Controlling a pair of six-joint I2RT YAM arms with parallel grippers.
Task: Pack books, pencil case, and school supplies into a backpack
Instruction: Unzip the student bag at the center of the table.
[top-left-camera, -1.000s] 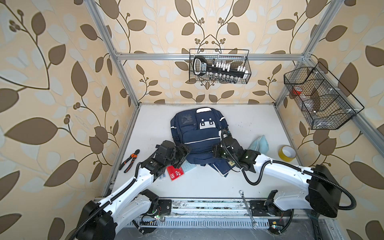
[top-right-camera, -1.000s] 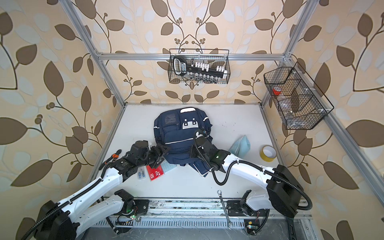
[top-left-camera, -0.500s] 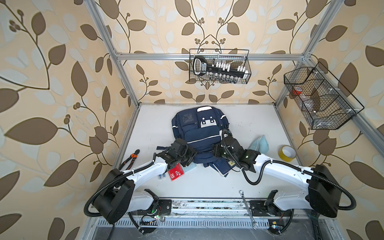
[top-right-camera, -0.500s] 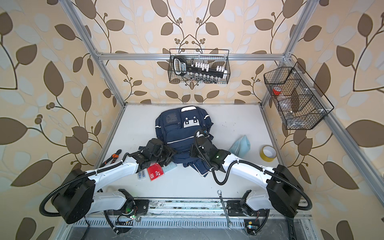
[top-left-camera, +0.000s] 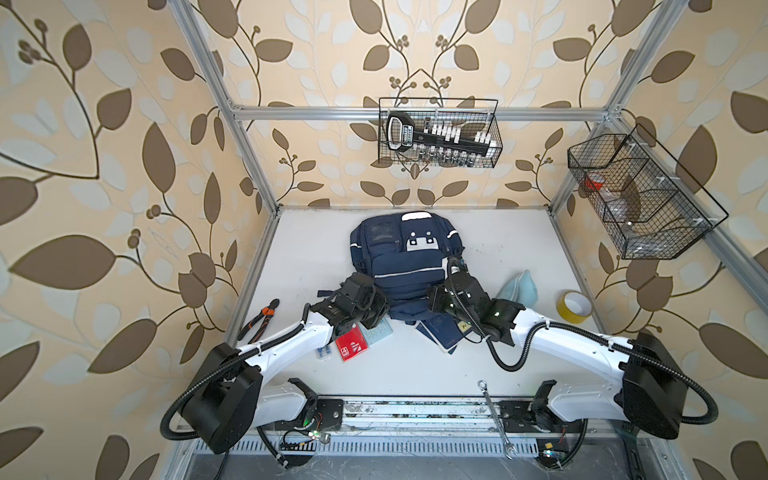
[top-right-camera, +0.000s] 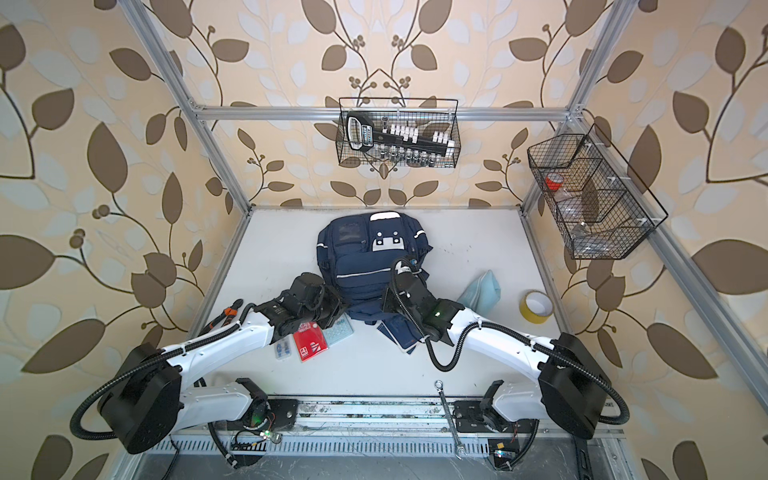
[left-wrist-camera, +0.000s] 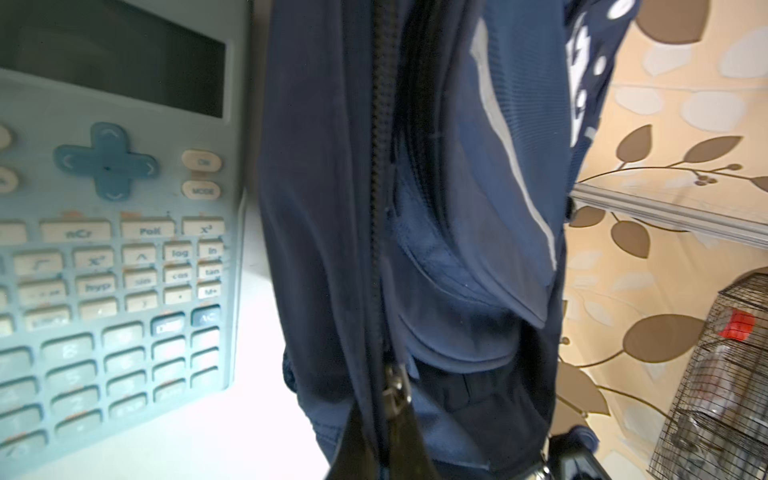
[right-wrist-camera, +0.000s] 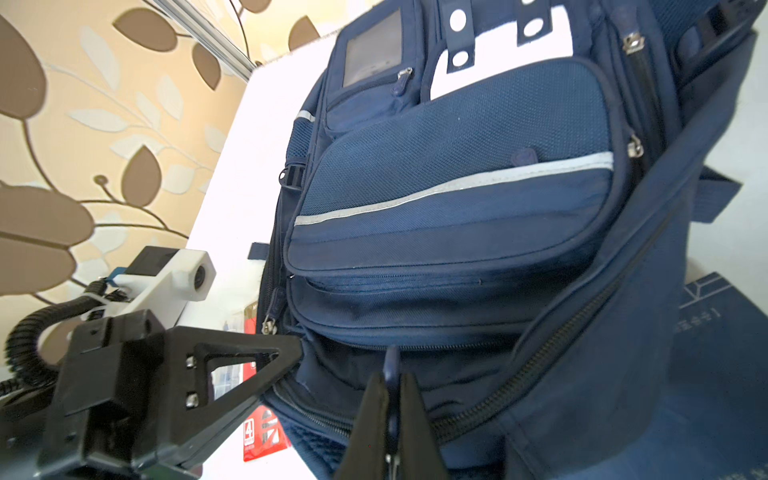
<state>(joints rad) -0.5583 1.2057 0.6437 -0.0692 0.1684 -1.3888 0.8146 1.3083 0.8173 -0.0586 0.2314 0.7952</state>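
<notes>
On the white table (top-left-camera: 307, 257), boxed in by leaf-patterned wallpaper (top-left-camera: 104, 166), the backpack (top-left-camera: 405, 266) lies flat at centre. Left jaws pinch its zipper edge and right jaws pinch a zipper pull. The calculator (top-left-camera: 380, 332), red booklet (top-left-camera: 352, 345) and navy book (top-left-camera: 442, 332) lie just beside it.

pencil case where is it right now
In both top views the pencil case lies on the table on the robot's right, beside the backpack, between the right arm and the yellow tape roll.
</notes>
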